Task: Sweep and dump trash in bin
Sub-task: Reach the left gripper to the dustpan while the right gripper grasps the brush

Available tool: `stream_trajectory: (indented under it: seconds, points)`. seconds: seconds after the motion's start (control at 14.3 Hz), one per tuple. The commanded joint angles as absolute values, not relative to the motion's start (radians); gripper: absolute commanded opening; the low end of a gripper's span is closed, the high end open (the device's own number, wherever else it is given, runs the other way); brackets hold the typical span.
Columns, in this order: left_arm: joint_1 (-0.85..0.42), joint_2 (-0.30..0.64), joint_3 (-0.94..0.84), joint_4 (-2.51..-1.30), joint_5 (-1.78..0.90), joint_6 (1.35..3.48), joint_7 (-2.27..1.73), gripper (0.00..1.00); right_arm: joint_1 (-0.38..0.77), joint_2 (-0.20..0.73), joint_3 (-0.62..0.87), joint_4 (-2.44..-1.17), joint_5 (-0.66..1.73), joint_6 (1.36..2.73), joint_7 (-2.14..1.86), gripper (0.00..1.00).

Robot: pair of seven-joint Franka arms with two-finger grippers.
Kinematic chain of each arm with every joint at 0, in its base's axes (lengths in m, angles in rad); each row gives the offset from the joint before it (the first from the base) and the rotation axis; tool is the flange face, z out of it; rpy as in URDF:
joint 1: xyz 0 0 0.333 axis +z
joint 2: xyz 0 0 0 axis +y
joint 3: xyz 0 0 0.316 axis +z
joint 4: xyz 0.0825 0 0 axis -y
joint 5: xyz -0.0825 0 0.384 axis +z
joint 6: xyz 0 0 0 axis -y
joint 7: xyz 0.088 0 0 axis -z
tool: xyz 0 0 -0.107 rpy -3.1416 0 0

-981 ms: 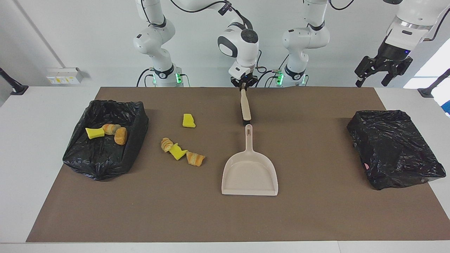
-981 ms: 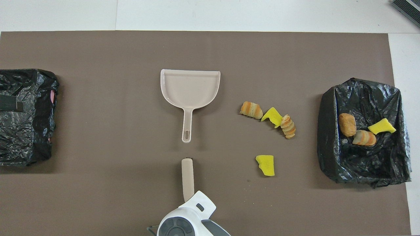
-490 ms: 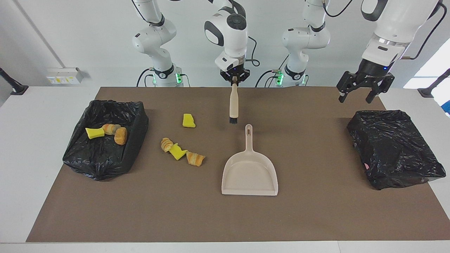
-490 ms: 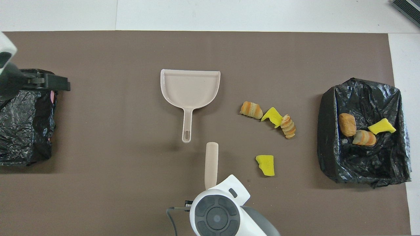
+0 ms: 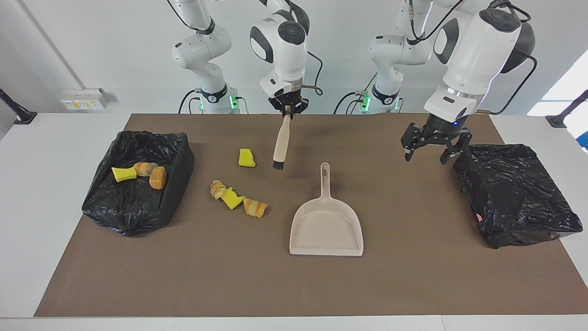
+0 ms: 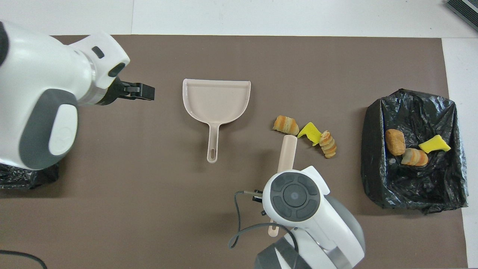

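Currently logging from my remote station:

Brush: I see the brush held in the air by the right gripper, long axis near level, beige handle in the jaws, bristle end reaching away from the robots and leaning toward the right arm's end of the bench, over the mat beside a lone yellow wedge.
Dustpan: beige dustpan lies flat mid-mat; long axis runs along the robots' reach, handle toward the robots, open mouth away from them.
Loose trash: three bits lie in a tight row, a croissant piece, a yellow wedge and another croissant piece, between dustpan and the open bin; the lone wedge sits nearer the robots than these.
Binned trash: a yellow wedge and two bread pieces lie in the open black-lined bin at the right arm's end.
Right arm: wrist points down; jaws shut partway along the brush handle.
Left arm: left gripper points down over bare mat, just beside the second black bag at the left arm's end; jaws spread wide, holding nothing.
Edges and room: brown mat has broad bare ground between dustpan and left gripper, and along the edge farthest from the robots. White bench shows past both bags.
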State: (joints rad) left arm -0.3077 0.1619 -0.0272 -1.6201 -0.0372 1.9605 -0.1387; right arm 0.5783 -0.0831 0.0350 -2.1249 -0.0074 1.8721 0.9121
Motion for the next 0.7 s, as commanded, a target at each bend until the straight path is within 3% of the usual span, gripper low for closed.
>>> stream_trajectory:
  seconds: [0.0,0.14,0.63]
  points:
    - [-0.429,0.254,-0.011,-1.658,-0.045,2.023,-0.182,1.00,0.499,-0.087,0.048,-2.149,-0.061,1.874,0.856,0.00]
    - [-0.472,0.311,-0.011,-1.664,-0.040,2.063,-0.196,1.00,0.441,-0.075,0.049,-2.149,-0.086,1.888,0.800,0.00]
    - [-0.561,0.316,-0.011,-1.796,-0.035,2.169,-0.261,1.00,0.235,-0.077,0.051,-2.212,-0.106,1.960,0.511,0.00]
